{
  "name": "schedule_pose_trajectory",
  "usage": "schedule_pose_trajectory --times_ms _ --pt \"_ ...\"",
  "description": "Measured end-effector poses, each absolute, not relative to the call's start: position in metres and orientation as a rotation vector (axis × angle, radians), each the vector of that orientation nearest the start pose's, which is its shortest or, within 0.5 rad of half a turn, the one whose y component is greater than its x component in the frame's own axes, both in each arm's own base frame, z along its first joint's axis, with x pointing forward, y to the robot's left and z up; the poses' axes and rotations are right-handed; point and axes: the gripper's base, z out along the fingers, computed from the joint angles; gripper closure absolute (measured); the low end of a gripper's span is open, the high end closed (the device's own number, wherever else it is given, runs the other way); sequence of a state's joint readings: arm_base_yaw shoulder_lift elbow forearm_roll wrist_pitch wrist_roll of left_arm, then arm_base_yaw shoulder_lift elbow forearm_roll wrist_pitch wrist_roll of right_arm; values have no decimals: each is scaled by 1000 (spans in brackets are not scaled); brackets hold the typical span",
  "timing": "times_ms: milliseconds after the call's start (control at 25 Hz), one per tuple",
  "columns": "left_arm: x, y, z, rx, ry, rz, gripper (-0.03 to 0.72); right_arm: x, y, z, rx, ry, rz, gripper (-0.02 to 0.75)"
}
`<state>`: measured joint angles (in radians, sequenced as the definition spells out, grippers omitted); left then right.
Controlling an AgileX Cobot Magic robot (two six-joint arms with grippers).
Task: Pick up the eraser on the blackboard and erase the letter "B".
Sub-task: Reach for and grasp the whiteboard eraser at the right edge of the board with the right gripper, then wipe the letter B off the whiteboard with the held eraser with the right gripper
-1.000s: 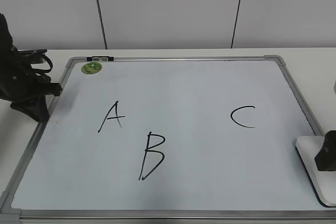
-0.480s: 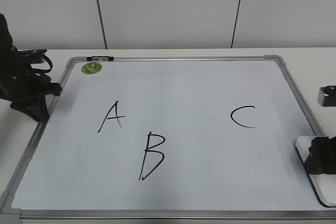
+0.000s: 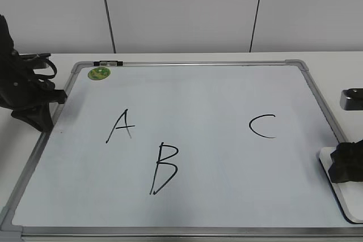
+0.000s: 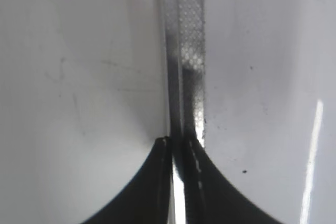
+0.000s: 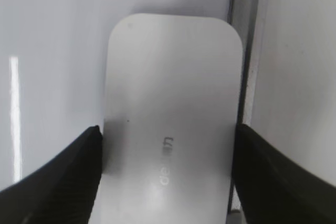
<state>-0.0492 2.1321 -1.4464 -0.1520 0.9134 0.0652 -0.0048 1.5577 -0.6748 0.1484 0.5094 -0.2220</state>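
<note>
The eraser (image 5: 173, 124) lies at the right edge of the whiteboard (image 3: 198, 100), partly over its frame. The right fingers (image 5: 63, 174) grip both its sides. The letter "B" (image 3: 164, 168) is well left of it. The left fingers (image 4: 152, 182) are clenched together at the left frame.

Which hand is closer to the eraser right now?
The right hand: its fingers sit on either side of the eraser at the board's right edge. The left hand is at the far left edge of the board, its fingers shut together.
</note>
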Motion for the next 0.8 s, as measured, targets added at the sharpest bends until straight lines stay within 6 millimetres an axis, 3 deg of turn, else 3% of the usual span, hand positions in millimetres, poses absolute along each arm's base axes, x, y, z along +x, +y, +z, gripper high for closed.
schedule_pose_trajectory --times_ms 800 --pt "407 -31 128 38 3076 -189 678 264 8 174 -181 2958 128 194"
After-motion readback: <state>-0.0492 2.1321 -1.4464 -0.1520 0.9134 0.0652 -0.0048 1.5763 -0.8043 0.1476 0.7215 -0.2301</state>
